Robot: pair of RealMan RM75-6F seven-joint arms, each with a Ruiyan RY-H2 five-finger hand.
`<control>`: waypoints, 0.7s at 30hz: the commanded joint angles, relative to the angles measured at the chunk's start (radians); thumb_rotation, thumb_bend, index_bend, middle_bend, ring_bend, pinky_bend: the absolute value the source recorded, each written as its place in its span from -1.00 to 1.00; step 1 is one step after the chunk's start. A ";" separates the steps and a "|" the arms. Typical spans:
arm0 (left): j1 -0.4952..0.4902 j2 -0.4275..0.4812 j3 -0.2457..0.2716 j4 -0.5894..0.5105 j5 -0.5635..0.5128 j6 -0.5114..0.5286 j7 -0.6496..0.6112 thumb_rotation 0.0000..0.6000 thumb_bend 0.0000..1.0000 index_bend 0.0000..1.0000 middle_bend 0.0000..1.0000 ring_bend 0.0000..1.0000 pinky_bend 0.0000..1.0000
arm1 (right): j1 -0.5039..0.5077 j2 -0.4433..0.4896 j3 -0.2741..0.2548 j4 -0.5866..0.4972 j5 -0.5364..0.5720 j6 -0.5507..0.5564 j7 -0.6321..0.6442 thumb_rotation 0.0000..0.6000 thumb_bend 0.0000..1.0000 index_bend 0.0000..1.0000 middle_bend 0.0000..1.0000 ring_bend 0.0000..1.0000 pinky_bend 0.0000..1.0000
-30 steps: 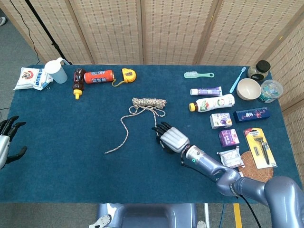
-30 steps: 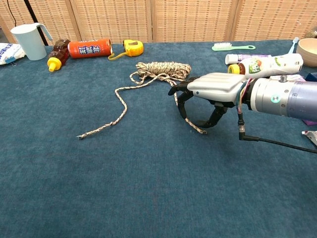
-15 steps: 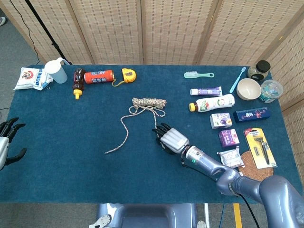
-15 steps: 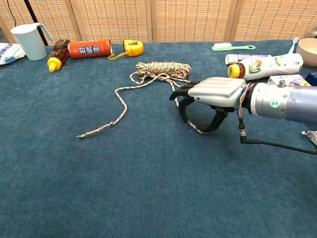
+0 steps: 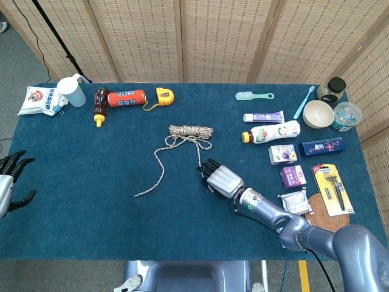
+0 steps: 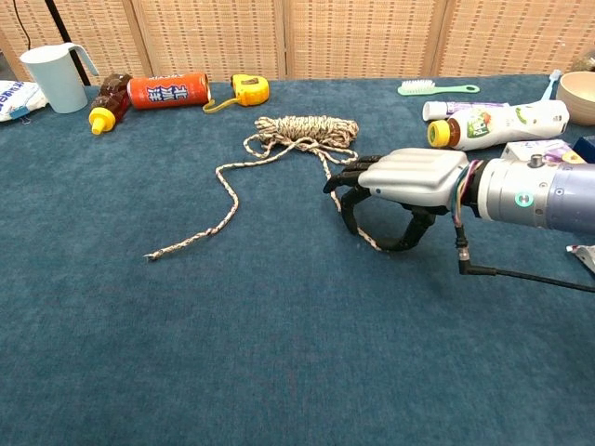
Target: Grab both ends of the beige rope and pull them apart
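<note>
The beige rope lies on the blue table with its coil [image 5: 191,131] [image 6: 307,130] at the middle. One loose end [image 5: 137,194] [image 6: 151,255] trails out to the left. The other strand runs down from the coil and under my right hand [image 5: 222,180] [image 6: 409,178]. That hand is palm down, fingers arched over the strand's end [image 6: 375,244], with the thumb on one side and the fingers on the other, not closed on it. My left hand [image 5: 8,177] hangs at the table's left edge, fingers spread, holding nothing, far from the rope.
A white jug [image 5: 72,91], brown bottle [image 5: 99,105], orange can [image 5: 126,97] and yellow tape measure [image 5: 164,95] stand along the back left. Bottles, small boxes [image 5: 282,154], a bowl [image 5: 318,114] and a coaster [image 5: 327,213] crowd the right side.
My right hand has drifted slightly down and to the right along the rope's strand, still arched over it. The rope and my left hand look unmoved.
</note>
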 commanded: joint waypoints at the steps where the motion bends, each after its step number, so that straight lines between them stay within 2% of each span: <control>1: 0.000 0.001 0.000 -0.002 -0.001 -0.001 0.000 1.00 -0.50 -0.59 -0.77 -0.77 -0.71 | -0.001 -0.001 -0.005 0.005 -0.001 0.000 -0.004 1.00 -0.15 -0.24 -0.85 -1.00 -1.00; 10: -0.001 0.003 0.001 -0.010 0.002 0.001 0.009 1.00 -0.50 -0.59 -0.77 -0.77 -0.71 | -0.003 0.009 -0.014 0.026 -0.001 0.004 -0.003 1.00 -0.15 -0.24 -0.85 -1.00 -1.00; 21: -0.003 0.008 0.000 -0.024 0.006 0.003 0.010 1.00 -0.50 -0.60 -0.79 -0.78 -0.71 | -0.010 0.008 -0.024 0.020 -0.005 0.015 0.001 1.00 -0.15 -0.10 -0.79 -0.97 -1.00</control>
